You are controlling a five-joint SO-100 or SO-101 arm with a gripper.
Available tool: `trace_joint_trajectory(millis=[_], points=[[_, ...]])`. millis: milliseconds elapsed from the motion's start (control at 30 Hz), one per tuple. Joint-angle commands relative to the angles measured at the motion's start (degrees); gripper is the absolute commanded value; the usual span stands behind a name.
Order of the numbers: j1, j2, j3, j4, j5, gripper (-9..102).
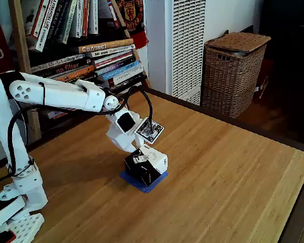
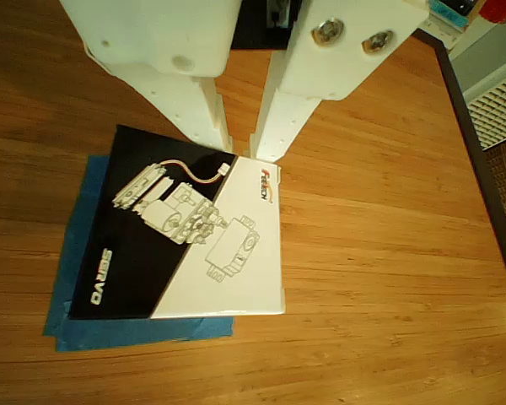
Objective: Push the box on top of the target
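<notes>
The box [image 1: 146,164], half black and half white with a printed servo drawing, sits on the target [image 1: 152,184], whose blue tape shows at the box's near and left edges. In the other view the box [image 2: 194,245] covers most of the target [image 2: 143,331], with blue showing along its left and bottom sides. My gripper [image 1: 142,150] reaches down to the box's far side. In the other view my gripper [image 2: 240,152] is shut with only a thin slit between its white fingers [image 2: 202,110], holding nothing, and the tips rest at the box's top edge.
A small camera board with a cable sits on my wrist. Behind the wooden table [image 1: 228,167] stand a bookshelf [image 1: 86,45], a white slatted unit [image 1: 187,45] and a wicker basket [image 1: 233,71]. The table's dark edge [image 2: 481,169] runs along the right.
</notes>
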Motion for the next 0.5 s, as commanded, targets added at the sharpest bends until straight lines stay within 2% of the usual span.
trace_joint_trajectory(millis=[0,467], points=[[0.44,0.44,-1.76,-0.18,0.18,0],[0.97,0.62,-1.41,-0.18,-0.53,0]])
